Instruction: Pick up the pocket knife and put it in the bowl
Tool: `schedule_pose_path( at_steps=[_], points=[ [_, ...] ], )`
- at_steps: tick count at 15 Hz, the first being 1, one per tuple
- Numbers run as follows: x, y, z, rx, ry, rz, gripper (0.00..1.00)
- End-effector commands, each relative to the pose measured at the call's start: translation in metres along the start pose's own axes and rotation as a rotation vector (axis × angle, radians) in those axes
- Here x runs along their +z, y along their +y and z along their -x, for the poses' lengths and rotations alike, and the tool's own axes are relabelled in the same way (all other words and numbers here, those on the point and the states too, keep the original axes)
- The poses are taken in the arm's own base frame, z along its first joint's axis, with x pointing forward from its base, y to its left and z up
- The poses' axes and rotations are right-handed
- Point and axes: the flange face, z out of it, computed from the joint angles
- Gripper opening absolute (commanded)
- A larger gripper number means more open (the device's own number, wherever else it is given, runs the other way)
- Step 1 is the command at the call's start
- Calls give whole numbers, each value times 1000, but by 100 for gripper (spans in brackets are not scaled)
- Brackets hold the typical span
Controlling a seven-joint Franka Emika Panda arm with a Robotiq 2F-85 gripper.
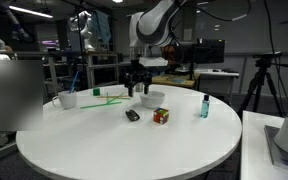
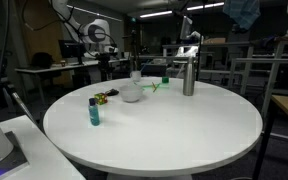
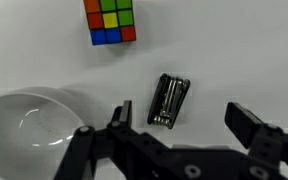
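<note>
Above the far half of the round desk point(image 1: 104, 150), the gripper point(image 1: 136, 88) hung with its jaws spread wide and nothing between them. In the wrist view its two fingers point(image 3: 246, 122) stood well apart. The pocket knife point(image 3: 169, 100) lay flat on the white desk top, below the gap between the fingers and touching neither, away from every edge. The bowl point(image 3: 24, 125) stood near the knife, on the side toward the far edge. The puzzle cube point(image 3: 110, 20) sat near the knife but apart from it. A blue bottle point(image 1: 204, 105) stood well apart, closer to the desk's edge.
</note>
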Motion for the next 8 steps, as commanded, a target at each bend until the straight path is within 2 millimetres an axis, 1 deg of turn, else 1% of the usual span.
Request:
schedule_pose_path(
  at_steps=[1, 4, 8],
  points=[
    [12, -19, -20, 69, -19, 8, 100],
    [22, -26, -34, 107, -11, 18, 100],
    [30, -23, -48, 147, -1, 20, 100]
  ],
)
